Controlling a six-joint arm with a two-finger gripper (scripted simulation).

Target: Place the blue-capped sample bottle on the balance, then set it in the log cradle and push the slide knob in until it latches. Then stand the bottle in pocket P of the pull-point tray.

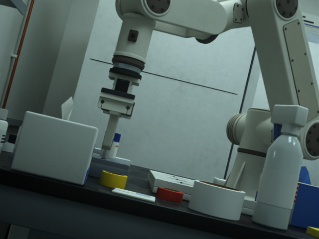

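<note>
The blue-capped sample bottle [115,145] stands upright on a low grey block [110,164] at the left of the bench, partly hidden behind the finger of my gripper [106,151], which reaches straight down around the bottle and is holding still, though I cannot tell whether it grips it. The block's far side and whatever slide knob it carries are hidden by a white box. A flat white tray [171,182] with small marks lies to the block's right.
The white box [52,148] stands close to the left of the gripper. In front lie a yellow tape roll [113,179], a red roll [170,194], a white strip [134,195], a large white roll [216,199] and a tall white bottle [280,169].
</note>
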